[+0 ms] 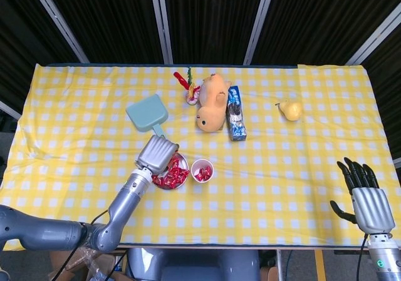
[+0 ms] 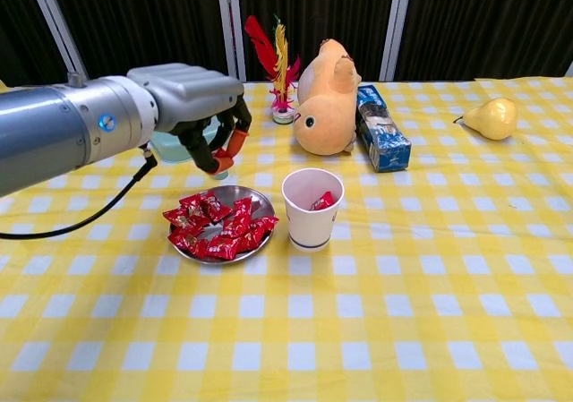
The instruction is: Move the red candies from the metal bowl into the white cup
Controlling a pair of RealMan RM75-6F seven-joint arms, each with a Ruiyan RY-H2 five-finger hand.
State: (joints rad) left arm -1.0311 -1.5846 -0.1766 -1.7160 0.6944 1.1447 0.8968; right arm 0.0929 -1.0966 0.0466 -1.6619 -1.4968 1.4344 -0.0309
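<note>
Right hand (image 1: 366, 196) hovering at near table edge, fingers apart, holding nothing. Candies (image 2: 219, 227) lying heaped in metal bowl (image 2: 253, 201); white cup (image 2: 312, 208) standing just right of bowl, a few candies showing inside. Left hand (image 2: 199, 106) hovering above bowl, fingers curling; whether pinching candy, cannot tell. Plush toy (image 2: 327, 98), pear (image 2: 491, 117) sitting far back.

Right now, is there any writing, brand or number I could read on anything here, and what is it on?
No text reads clearly.
Blue box: printing on it, too blurred to read.
Left arm: a small round blue mark, no legible letters.
Red candies: wrappers show no readable words.
White cup: plain.
</note>
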